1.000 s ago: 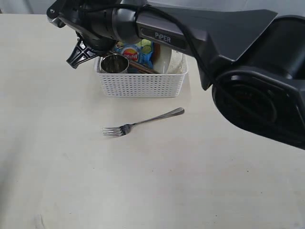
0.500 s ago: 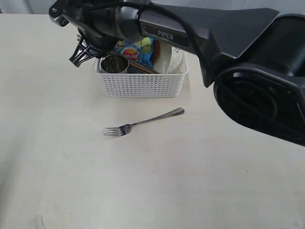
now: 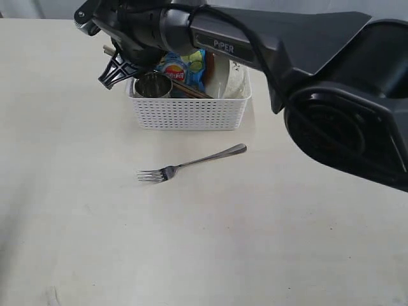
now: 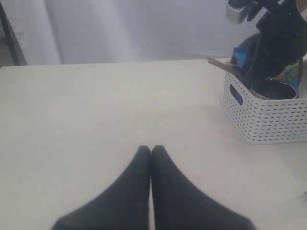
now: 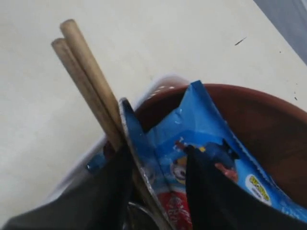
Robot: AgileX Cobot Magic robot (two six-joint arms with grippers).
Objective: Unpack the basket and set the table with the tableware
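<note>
Now the right gripper (image 5: 158, 162) is hovering over the basket (image 3: 189, 113), jaws parted astride the blue chip bag (image 5: 206, 134), chopsticks (image 5: 88, 76) just beside one jaw. The left gripper (image 4: 151, 151) is resting pressed closed, well away from the basket.

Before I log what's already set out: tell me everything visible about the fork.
The fork looks like shiny steel. It lies flat on the table, in front of the basket and clear of it, tines toward the view's left, rounded handle end toward the right. Only the table touches it.
</note>
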